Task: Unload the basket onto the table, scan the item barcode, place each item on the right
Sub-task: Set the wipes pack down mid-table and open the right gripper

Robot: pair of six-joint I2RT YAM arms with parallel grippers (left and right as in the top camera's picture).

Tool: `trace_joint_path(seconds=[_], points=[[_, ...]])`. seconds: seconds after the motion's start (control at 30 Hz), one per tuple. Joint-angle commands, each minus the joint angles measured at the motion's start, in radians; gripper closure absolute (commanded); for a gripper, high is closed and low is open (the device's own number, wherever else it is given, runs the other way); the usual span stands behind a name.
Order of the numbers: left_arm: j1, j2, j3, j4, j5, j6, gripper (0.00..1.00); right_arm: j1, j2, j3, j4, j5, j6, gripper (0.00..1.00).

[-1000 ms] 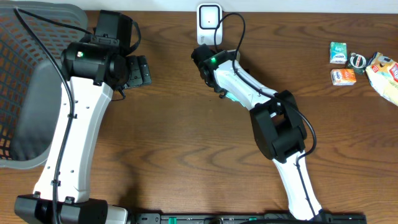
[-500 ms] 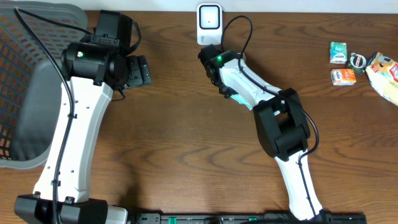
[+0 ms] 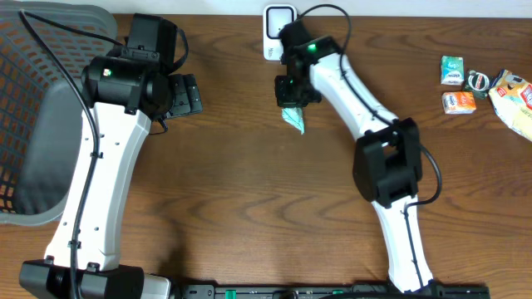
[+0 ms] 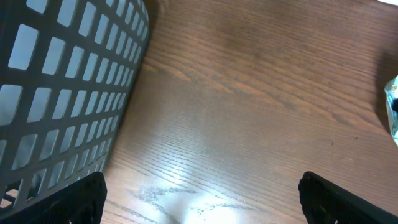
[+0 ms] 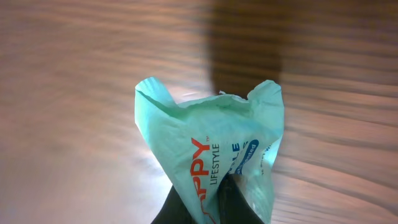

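A teal-green packet (image 3: pixel 294 119) with orange and blue print hangs from my right gripper (image 3: pixel 292 93), whose jaws are shut on its upper end. The right wrist view shows the packet (image 5: pixel 208 140) crumpled and raised over the wood, my right gripper (image 5: pixel 214 208) pinching it from above. The white barcode scanner (image 3: pixel 278 23) stands at the table's back edge, just behind this gripper. My left gripper (image 3: pixel 181 95) sits wide open at the left with nothing between its fingers (image 4: pixel 81 198). The packet (image 4: pixel 393 112) peeks in at the left wrist view's right edge. No barcode shows.
A grey mesh basket (image 3: pixel 33 124) fills the left side, and its wall (image 4: pixel 62 81) is close to my left gripper. Small packaged goods lie at the far right: a green pack (image 3: pixel 451 71), an orange pack (image 3: pixel 458 102) and a yellow bag (image 3: pixel 515 100).
My right gripper closed on the teal packet and carried it up and to the left, nearer the scanner. The left arm stayed still.
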Motion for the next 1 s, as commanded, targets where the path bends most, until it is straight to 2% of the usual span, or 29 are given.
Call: trace_joint_path(seconds=[0.0, 0.2, 0.3, 0.4, 0.53, 0.7, 0.8, 0.97], points=[[0.002, -0.002, -0.003, -0.002, -0.012, -0.009, 0.02, -0.063, 0.003, -0.024, 0.033, -0.437, -0.150, 0.99], [0.002, -0.002, -0.003, -0.002, -0.012, -0.009, 0.02, -0.141, 0.005, -0.166, 0.143, -0.731, -0.170, 0.99], [0.002, -0.002, -0.003, -0.002, -0.012, -0.009, 0.02, -0.172, 0.005, -0.269, 0.237, -0.808, -0.168, 0.99], [0.002, -0.002, -0.003, -0.002, -0.012, -0.009, 0.02, -0.200, 0.005, -0.360, 0.311, -0.825, -0.165, 0.99], [0.002, -0.002, -0.003, -0.002, -0.012, -0.009, 0.02, -0.241, 0.005, -0.398, 0.307, -0.757, -0.165, 0.99], [0.002, -0.002, -0.003, -0.002, -0.012, -0.009, 0.02, -0.286, 0.000, -0.382, 0.266, -0.642, -0.153, 0.83], [0.002, -0.002, -0.003, -0.002, -0.012, -0.009, 0.02, -0.307, -0.014, -0.365, 0.224, -0.570, -0.150, 0.68], [0.002, -0.002, -0.003, -0.002, -0.012, -0.009, 0.02, -0.320, -0.074, -0.338, 0.167, -0.454, -0.153, 0.51]])
